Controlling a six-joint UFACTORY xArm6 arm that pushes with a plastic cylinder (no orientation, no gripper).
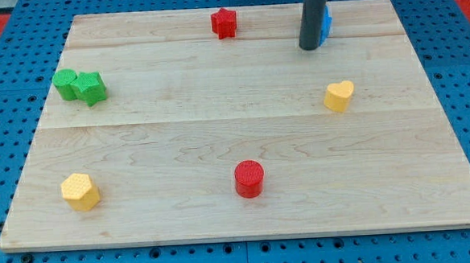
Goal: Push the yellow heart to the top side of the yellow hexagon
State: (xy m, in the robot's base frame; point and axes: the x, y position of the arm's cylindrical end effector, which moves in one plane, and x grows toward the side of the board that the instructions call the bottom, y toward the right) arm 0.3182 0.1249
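Rightward, yellow heart [339,95], lobes up.

Your rod stands upright, entering from twelve o'clock; your tip [310,47] rests toward one o'clock of centre.

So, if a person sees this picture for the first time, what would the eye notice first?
Probably the dark rod at the view's top right: my tip rests on the pale wooden board, partly hiding a blue block. Next, the yellow heart-shaped block sits below my tip, far from the yellow hexagonal block at the bottom left. A red cylinder-shaped block stands at the bottom centre.
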